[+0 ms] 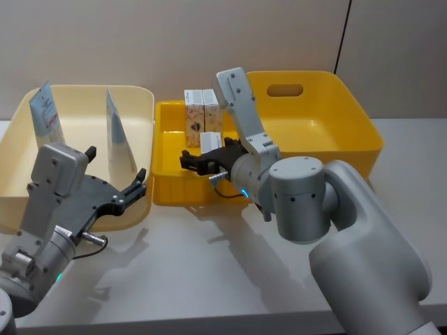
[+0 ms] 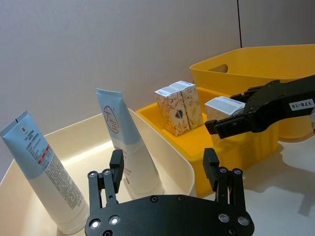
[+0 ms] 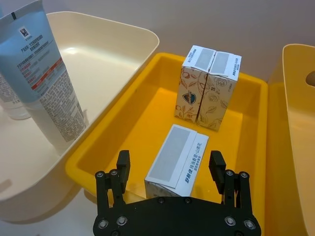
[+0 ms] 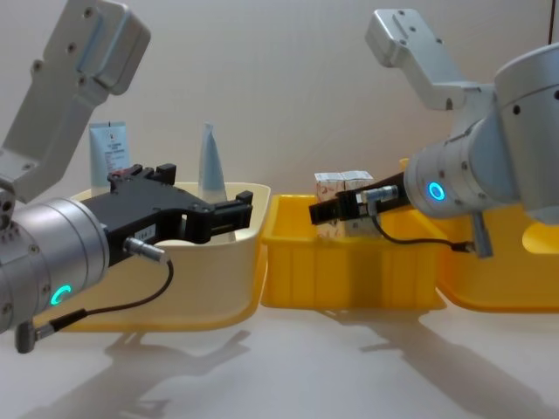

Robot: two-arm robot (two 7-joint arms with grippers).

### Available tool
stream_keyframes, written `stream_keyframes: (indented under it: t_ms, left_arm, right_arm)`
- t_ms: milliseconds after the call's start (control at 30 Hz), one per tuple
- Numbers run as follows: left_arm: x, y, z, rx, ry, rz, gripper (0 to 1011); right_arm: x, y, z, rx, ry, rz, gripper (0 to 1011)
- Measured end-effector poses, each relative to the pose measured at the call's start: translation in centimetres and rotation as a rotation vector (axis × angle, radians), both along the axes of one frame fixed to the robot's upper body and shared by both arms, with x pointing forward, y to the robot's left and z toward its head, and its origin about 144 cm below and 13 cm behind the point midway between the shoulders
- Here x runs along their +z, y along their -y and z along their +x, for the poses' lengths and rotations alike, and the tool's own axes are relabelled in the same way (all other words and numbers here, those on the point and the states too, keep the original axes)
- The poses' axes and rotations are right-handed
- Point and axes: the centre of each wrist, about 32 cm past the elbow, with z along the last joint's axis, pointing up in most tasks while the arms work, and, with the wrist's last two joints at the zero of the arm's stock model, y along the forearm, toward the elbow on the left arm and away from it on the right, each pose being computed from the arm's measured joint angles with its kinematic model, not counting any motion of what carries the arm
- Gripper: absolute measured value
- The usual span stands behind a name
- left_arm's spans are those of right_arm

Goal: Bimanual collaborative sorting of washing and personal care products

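My left gripper (image 2: 163,158) is hovering with its fingers spread wide, and my right gripper (image 3: 170,162) is reaching into the small yellow bin (image 1: 167,188) with a carton (image 1: 211,142) between its wide-spread fingers.

My left gripper is hanging over the 5 o'clock rim of the cream bin (image 1: 133,94), gripping nothing. Inside that bin one tube (image 2: 42,167) is standing near the 11 o'clock corner and a second tube (image 2: 125,142) is standing toward the 3 o'clock wall, both cap-down. I cannot tell whether my right fingers are touching the carton. Two more cartons (image 3: 206,86) are standing side by side, touching, at the small bin's 12 o'clock end. The big yellow bin (image 1: 314,125) is sitting at 3 o'clock of the small one, all on the table (image 1: 195,265).
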Motion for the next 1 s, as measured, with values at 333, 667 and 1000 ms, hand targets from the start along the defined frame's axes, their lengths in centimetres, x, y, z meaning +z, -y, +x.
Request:
stream_keyframes:
  t_ms: [333, 667, 1000]
  left_arm:
    - [0.00, 0.00, 0.00, 0.000, 0.000, 0.000, 1003]
    - [0.00, 0.00, 0.00, 0.000, 0.000, 0.000, 1002]
    - [0.00, 0.00, 0.00, 0.000, 0.000, 0.000, 1003]
  right_arm:
    - [-0.09, -0.15, 0.19, -0.005, -0.001, 0.002, 835]
    - [-0.12, -0.23, 0.27, -0.007, 0.000, 0.003, 532]
    - [-0.14, -0.24, 0.31, -0.009, -0.001, 0.003, 423]
